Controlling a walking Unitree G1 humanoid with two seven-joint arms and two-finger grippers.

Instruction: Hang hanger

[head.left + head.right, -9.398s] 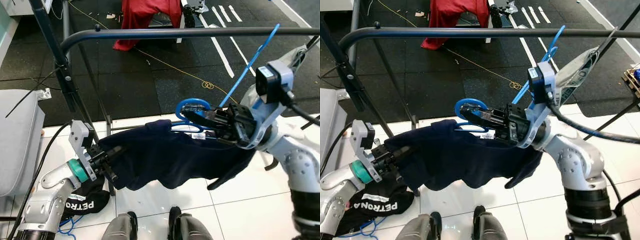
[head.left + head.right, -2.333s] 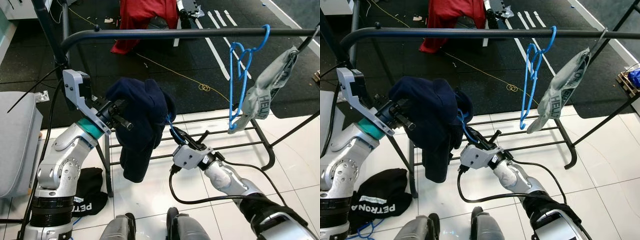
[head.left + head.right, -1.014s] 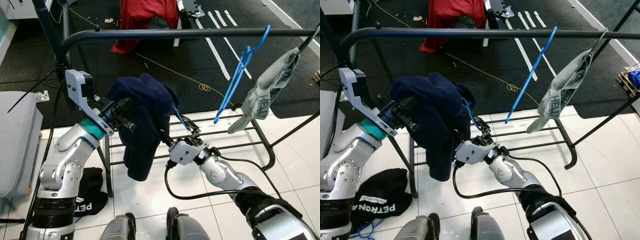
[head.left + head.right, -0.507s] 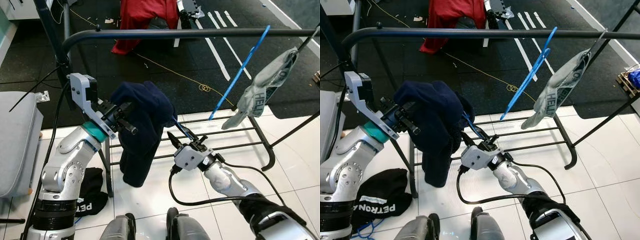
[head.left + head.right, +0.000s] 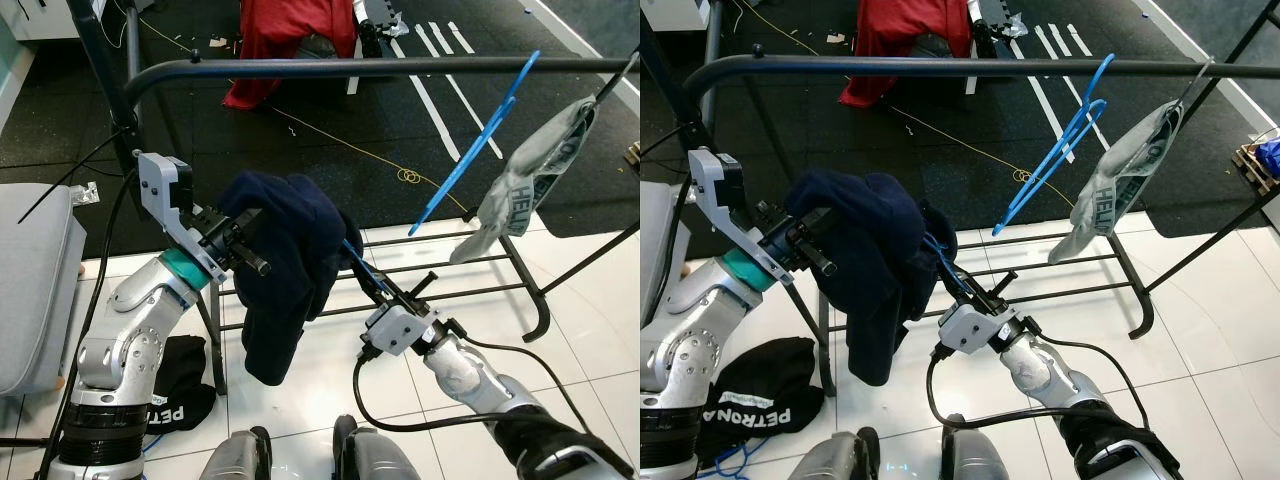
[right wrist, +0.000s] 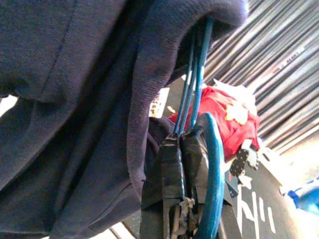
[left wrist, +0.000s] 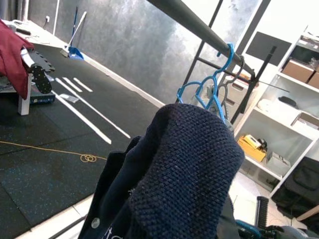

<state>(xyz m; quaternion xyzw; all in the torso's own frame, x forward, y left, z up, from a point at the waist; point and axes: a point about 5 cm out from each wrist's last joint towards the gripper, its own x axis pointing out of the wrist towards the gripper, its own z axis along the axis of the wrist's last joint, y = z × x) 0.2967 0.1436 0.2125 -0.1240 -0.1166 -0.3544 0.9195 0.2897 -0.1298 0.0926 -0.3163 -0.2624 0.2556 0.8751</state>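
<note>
A black clothes rail (image 5: 330, 67) spans the scene above a white tiled floor (image 5: 560, 380) that meets dark matting further back. A navy sweater (image 5: 285, 260) hangs bunched between the two arms, below the rail and in front of the rack's left upright. The left arm is raised with the elbow bent and the forearm angled up toward the rail; the left gripper (image 5: 240, 240) is buried in the upper left fold of the sweater, its fingers closed on the fabric. The right arm reaches forward and low, forearm angled up to the left, and the right gripper (image 5: 385, 295) sits just under the sweater's right edge. In the right wrist view its fingers (image 6: 172, 164) are pressed together on the blue hanger (image 6: 197, 99), whose wires run up into the sweater's opening. This hanger is not on the rail. A second blue hanger (image 5: 1060, 150) is hooked on the rail to the right and swings tilted, with a grey garment (image 5: 1120, 190) hanging just beside it. A red cloth (image 5: 295, 35) is draped over a piece of furniture beyond the rail, and a black bag (image 5: 180, 385) lies on the tiles beside the left arm.
</note>
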